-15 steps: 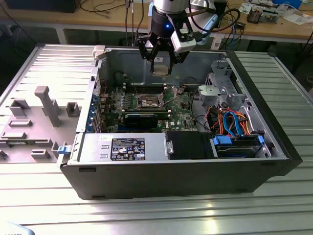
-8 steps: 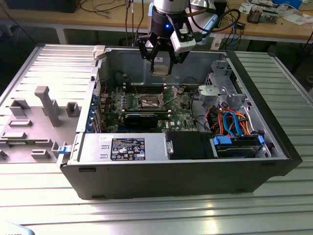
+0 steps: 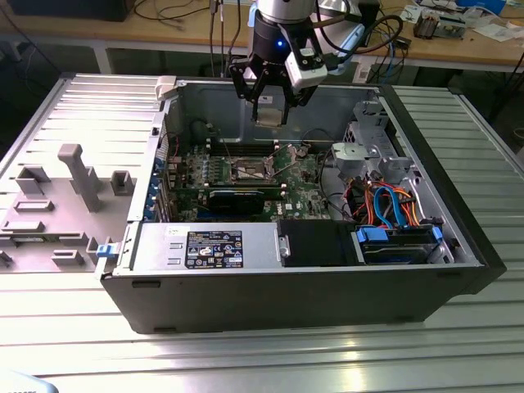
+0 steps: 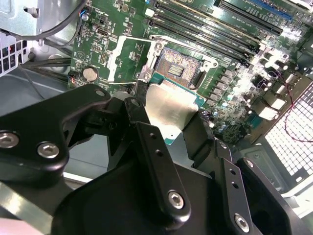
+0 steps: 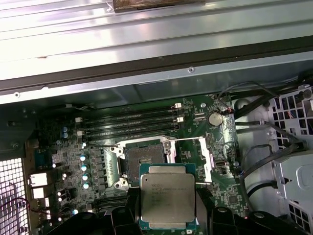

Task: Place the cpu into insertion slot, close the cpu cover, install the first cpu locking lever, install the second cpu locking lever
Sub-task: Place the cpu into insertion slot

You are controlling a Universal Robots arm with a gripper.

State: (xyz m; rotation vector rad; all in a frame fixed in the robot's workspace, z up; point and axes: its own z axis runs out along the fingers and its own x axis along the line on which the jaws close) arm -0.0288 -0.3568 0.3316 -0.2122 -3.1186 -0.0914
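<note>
Step in hand is the first one, placing the cpu. Nothing after it is done.

Black multi-link gripper [image 3: 270, 115] is clamped on the cpu [image 5: 167, 197], a flat square chip with a silvery metal top and a green rim. Its fingers pinch two opposite edges. In the exterior view I have it hanging well above the green motherboard [image 5: 230, 193], about level with the top edge of the open black-and-grey computer case [image 3: 286, 286].

The insertion slot [image 5: 145, 155] is a square socket with a dark centre and a silver surround. It's bare, with no chip in it. In both wrist views the cpu sits off to one side of it, not over it.

The cpu cover [image 5: 209, 161], a thin silver frame with a square window, is swung open and lies beside the slot. The drop path looks clear to me.

The long black memory slots [image 5: 132, 122] run just beside the socket on the far side from the chip.

What the placement calls for, my read:
- Shift sideways until the chip's outline squares up over the socket.
- Check rotation. I can't make out the corner or notch marks from here.
- Come down straight and level with no tilt. The socket contacts look fragile, and a skewed landing could bend them.
- Keep the fingers clear of the open cover frame on the way down.
</note>
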